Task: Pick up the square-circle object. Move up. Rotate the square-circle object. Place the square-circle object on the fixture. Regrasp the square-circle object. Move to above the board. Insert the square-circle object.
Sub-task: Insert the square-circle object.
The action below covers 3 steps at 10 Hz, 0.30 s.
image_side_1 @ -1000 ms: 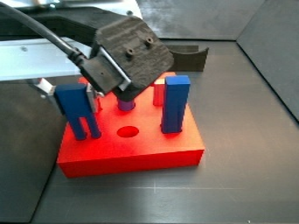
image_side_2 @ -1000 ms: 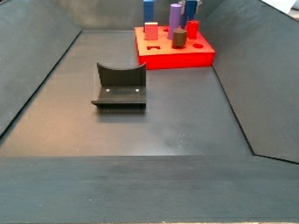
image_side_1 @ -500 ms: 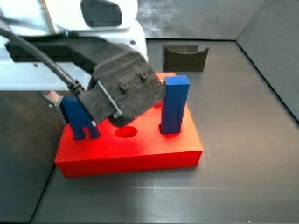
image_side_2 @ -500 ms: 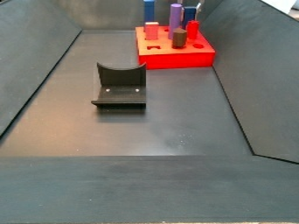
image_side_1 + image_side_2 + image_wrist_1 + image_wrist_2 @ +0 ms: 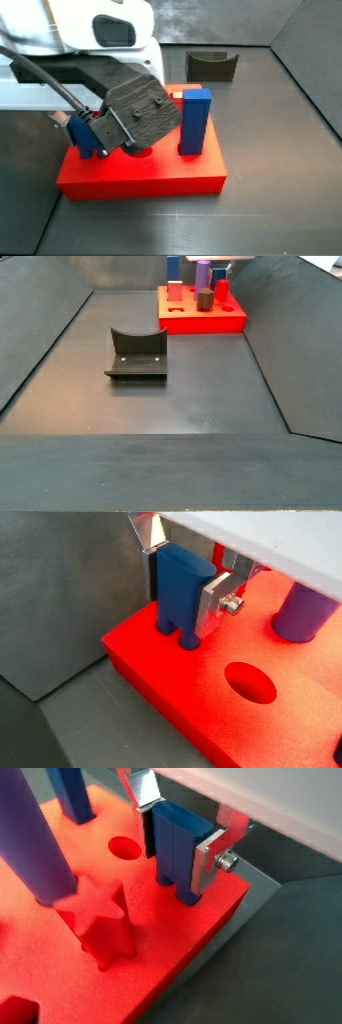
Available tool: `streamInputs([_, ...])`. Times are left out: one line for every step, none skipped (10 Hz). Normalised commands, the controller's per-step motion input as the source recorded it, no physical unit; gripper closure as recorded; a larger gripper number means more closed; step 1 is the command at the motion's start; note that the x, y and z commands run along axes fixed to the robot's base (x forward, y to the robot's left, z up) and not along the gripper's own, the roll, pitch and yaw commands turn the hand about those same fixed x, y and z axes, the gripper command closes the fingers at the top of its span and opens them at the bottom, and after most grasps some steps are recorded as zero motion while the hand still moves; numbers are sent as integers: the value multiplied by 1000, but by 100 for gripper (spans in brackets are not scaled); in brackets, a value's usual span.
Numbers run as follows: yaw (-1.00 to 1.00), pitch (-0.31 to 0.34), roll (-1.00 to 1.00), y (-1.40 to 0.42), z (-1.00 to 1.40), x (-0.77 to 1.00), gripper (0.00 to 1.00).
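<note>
Blue square-circle object (image 5: 178, 587) upright | gripper (image 5: 185, 574) fingers (image 5: 218, 597) clamp it | on board (image 5: 214, 712)

Robot test cell in a laboratory. The work floor (image 5: 160, 406) is a bare dark grey sheet enclosed by sloped dark walls. A dark fixture (image 5: 136, 354) stands mid-floor. A red board (image 5: 201, 316) with pegs sits toward the far edge. The gripper (image 5: 96, 125) hangs over the board's near-left corner.
</note>
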Motion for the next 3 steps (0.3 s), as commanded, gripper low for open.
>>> streamInputs([194, -177, 0, 0, -183, -129, 100])
streamInputs([23, -134, -21, 0, -63, -111, 100])
streamInputs([31, -84, 10, -31, -3, -71, 100])
